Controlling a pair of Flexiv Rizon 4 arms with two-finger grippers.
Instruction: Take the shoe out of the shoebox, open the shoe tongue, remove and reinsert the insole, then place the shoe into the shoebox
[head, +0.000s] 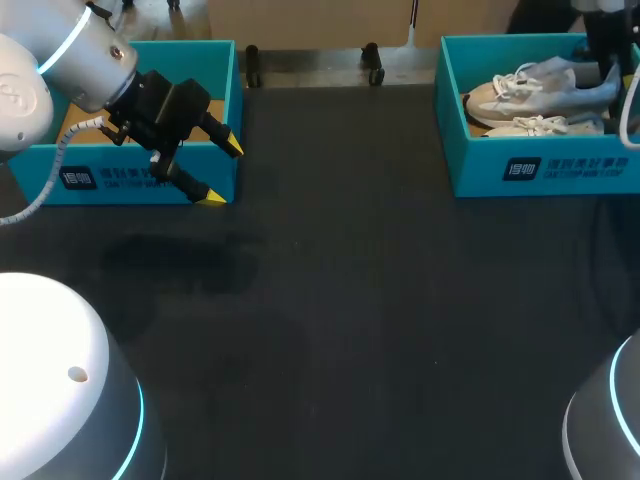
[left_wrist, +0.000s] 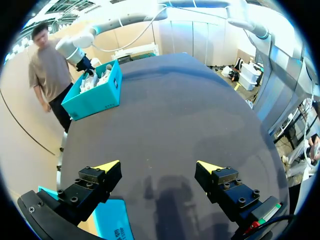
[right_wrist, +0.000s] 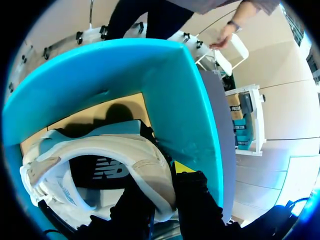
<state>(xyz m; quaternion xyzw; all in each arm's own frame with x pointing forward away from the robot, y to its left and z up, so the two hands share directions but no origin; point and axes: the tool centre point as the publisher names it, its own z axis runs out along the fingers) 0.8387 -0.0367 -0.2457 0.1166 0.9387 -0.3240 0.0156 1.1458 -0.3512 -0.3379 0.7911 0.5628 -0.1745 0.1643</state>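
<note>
Big dark table (head: 380, 300) fills most of the head view. Two teal boxes sit at its far side, well apart: left shoebox (head: 40, 165) on my left, right shoebox (head: 480, 160) on my right.

Left arm (head: 70, 50) comes in from the left corner. The left gripper (head: 222, 172) hangs over the front right corner of the left shoebox, fingers spread wide w/ nothing between them. Its own wrist view shows only bare table ahead of the yellow tips. Across the table in that view you can see the right shoebox w/ the right arm (left_wrist: 75, 50) dipping into it.

The shoes are both inside the right shoebox. The shoe (head: 525, 90) is pale w/ white laces and lies toward the back, light blue heel end over by the right arm. A second shoe (head: 540, 125) lies just beside it, along the front wall.

Right wrist view is basically inside the box. The right gripper (right_wrist: 162, 175) is pinched on the shoe's heel rim, a finger on each side, w/ one yellow tip showing btw the rim and the teal wall.
</note>
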